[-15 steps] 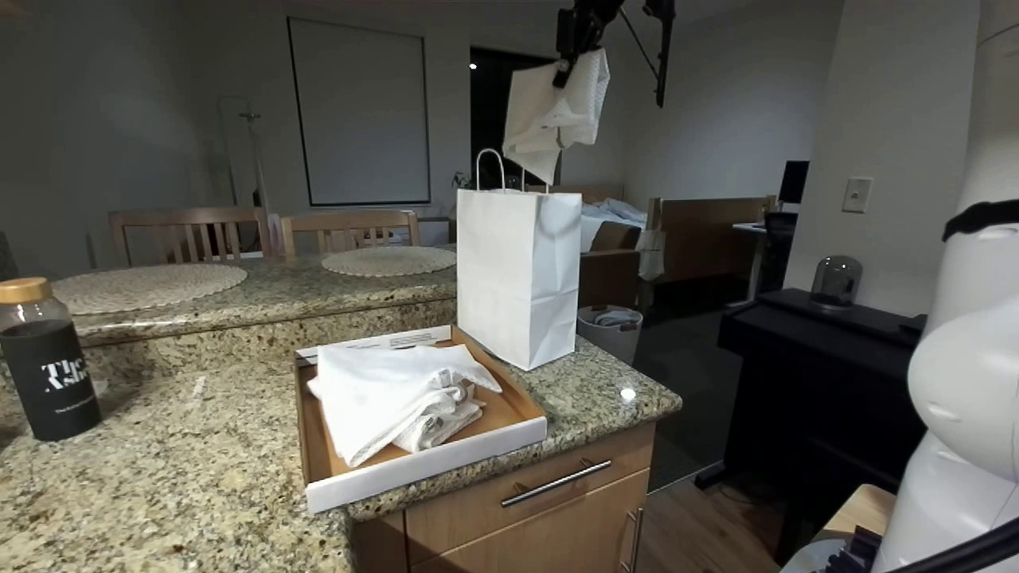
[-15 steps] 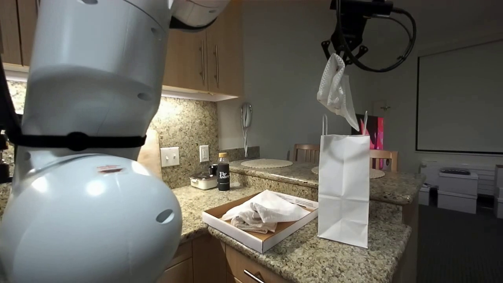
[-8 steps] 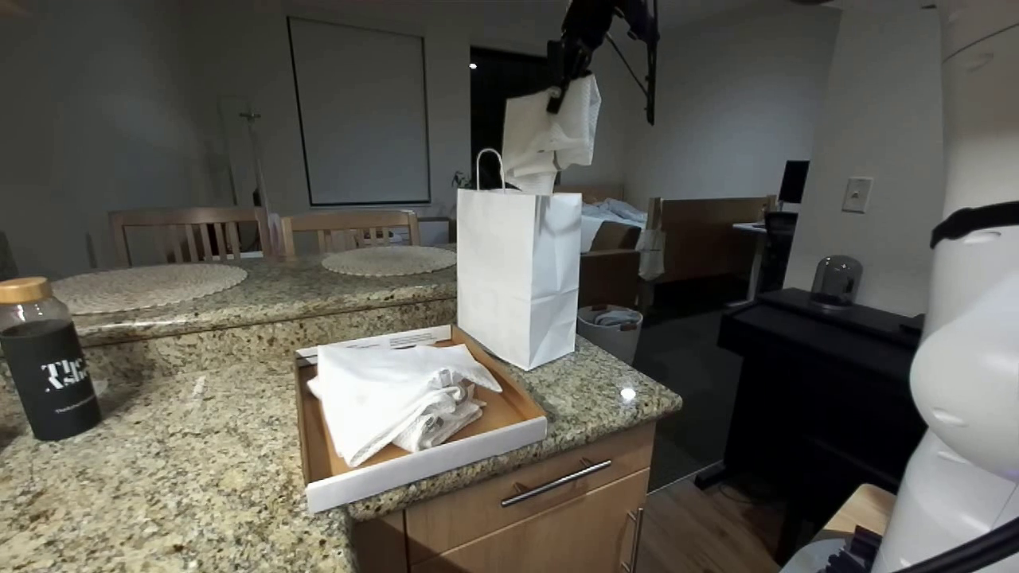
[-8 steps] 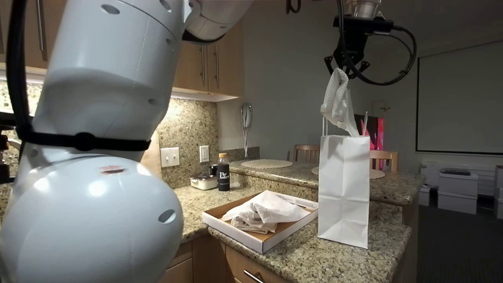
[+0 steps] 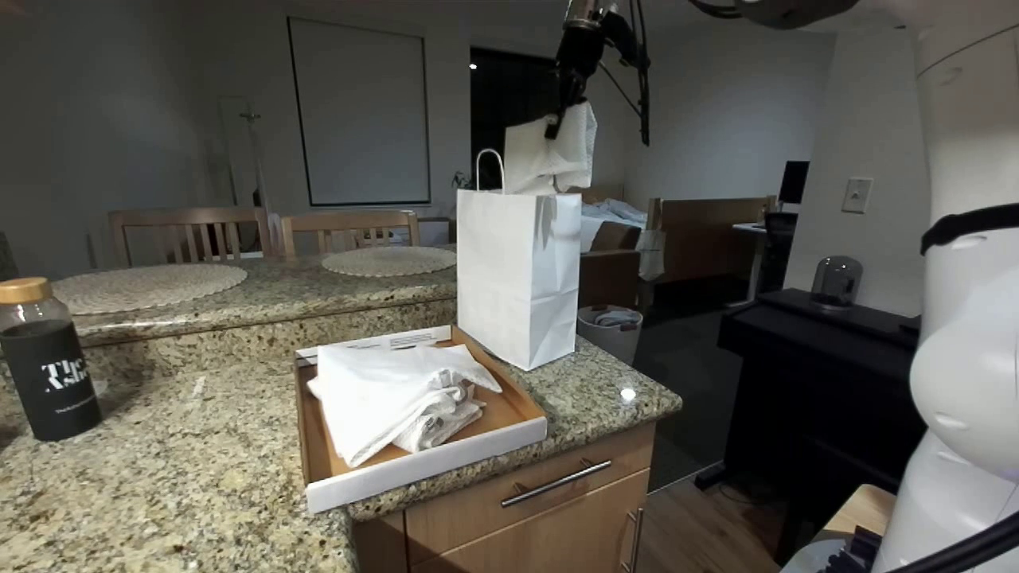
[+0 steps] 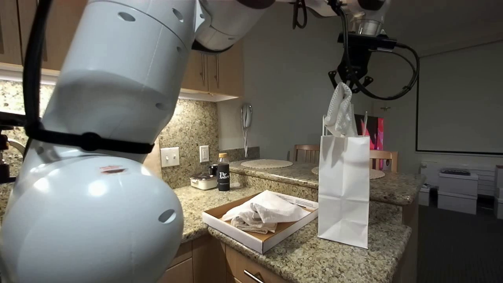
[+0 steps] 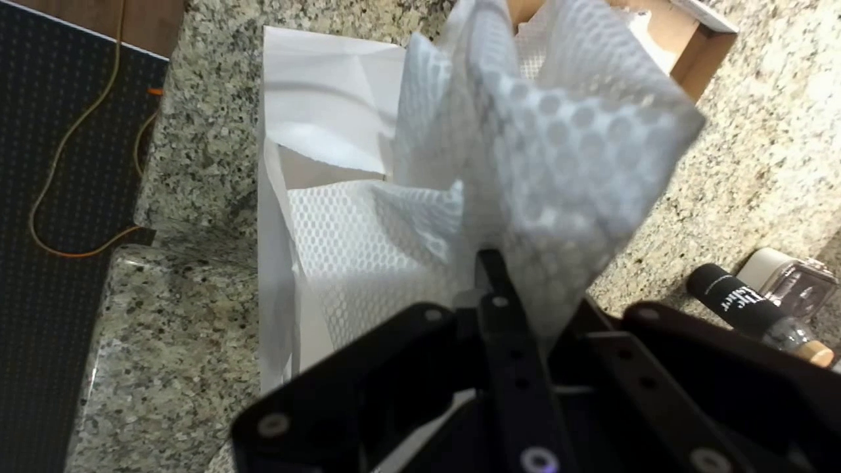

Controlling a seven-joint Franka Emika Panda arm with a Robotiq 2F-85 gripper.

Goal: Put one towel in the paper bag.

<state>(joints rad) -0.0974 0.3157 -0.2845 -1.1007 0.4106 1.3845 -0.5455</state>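
Observation:
My gripper is shut on a white textured towel and points down above the white paper bag. In an exterior view the held towel hangs below the gripper, its lower end hidden behind the front rim of the bag. In the wrist view one fold of the towel reaches into the opening of the bag, while another fold sticks out past the bag's side. The bag stands upright, handles up. More white towels lie in a shallow cardboard tray beside it.
The bag stands near the end of the granite counter. A raised counter with round placemats runs behind it. A black bottle stands farther along the counter. The bag's upright handle is close to the towel.
The gripper and held towel have moved down. The towel's lower end, above the bag rim a second ago, is now behind it. The bag, tray and other towels have not moved.

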